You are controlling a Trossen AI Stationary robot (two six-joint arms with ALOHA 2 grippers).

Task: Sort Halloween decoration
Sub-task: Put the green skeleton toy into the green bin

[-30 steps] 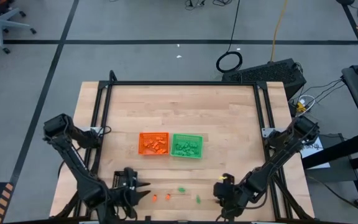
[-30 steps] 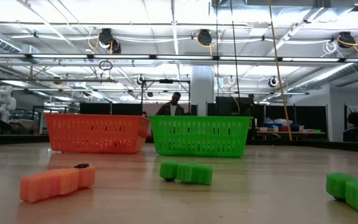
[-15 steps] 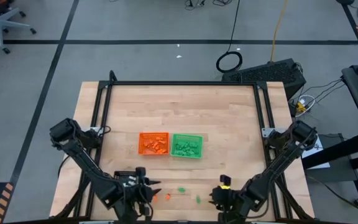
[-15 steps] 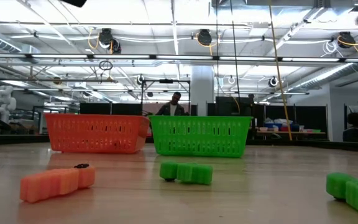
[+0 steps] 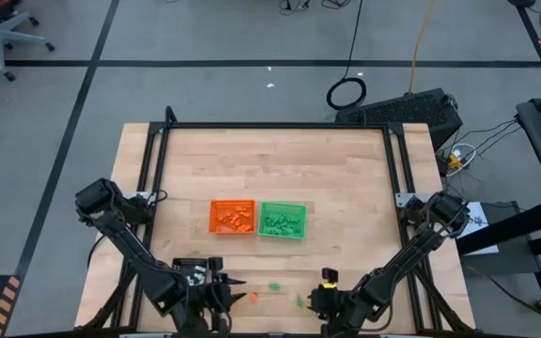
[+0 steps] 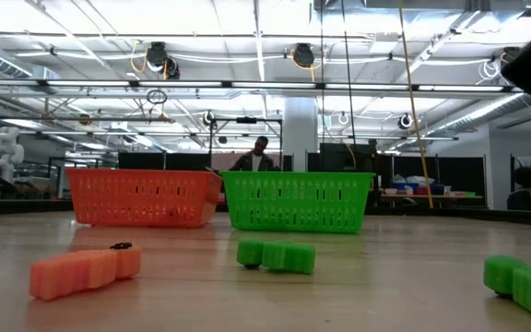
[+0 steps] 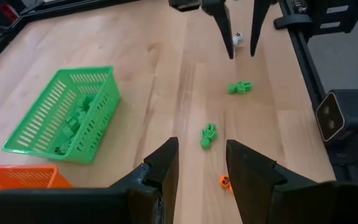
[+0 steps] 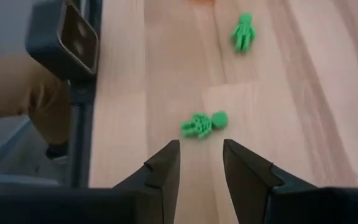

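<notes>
Small trinkets lie on the wood near the table's near edge: an orange one point(image 5: 253, 296) and two green skeleton-like ones point(image 5: 274, 284) point(image 5: 299, 300). My left gripper point(image 5: 236, 282) is open just left of them. In its wrist view the gap point(image 7: 201, 163) points at a green trinket point(image 7: 207, 134), with the orange one point(image 7: 224, 181) near one finger. My right gripper point(image 5: 314, 299) is open just right of the nearer green trinket point(image 8: 204, 123), which lies just ahead of its fingertips. The low view shows an orange trinket point(image 6: 86, 270) and two green ones point(image 6: 277, 255) point(image 6: 524, 281).
An orange basket point(image 5: 232, 217) and a green basket point(image 5: 283, 220) stand side by side mid-table, each holding trinkets of its own colour. A black frame rails the table's left, far and right sides point(image 5: 275, 126). My right arm's fingers point(image 7: 229, 31) show beyond the trinkets in the left wrist view.
My left gripper has moved toward the table's right, nearing the orange trinkets; one of them no longer shows in the high view. My right gripper has moved toward the table's left and near edge, up to the nearer green trinket. The trinkets have stayed put.
</notes>
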